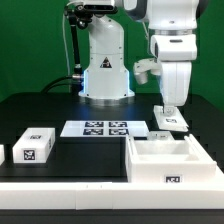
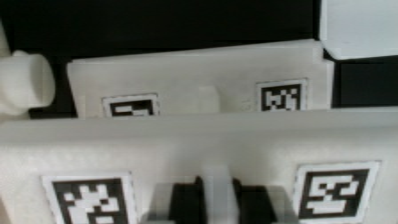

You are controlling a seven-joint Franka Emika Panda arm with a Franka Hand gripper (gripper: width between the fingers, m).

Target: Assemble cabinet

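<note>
The big white cabinet box point(image 1: 168, 160) stands at the front on the exterior view's right, a tag on its near wall. My gripper point(image 1: 168, 104) is just behind it, holding a small white tagged door panel point(image 1: 168, 122) lifted above the black table. In the wrist view the two dark fingers point(image 2: 178, 203) stand close on either side of a thin white ridge of this panel point(image 2: 334, 160), which carries two tags. My gripper point(image 2: 214, 203) looks shut on that ridge. Beyond it lies another white tagged piece point(image 2: 196, 75); I cannot tell which part it is.
A white tagged panel point(image 1: 35, 145) lies at the exterior view's left, with another white piece point(image 1: 2, 152) cut off at the edge. The marker board point(image 1: 97, 128) lies mid-table before the robot base point(image 1: 105, 70). A white round knob point(image 2: 18, 80) shows in the wrist view.
</note>
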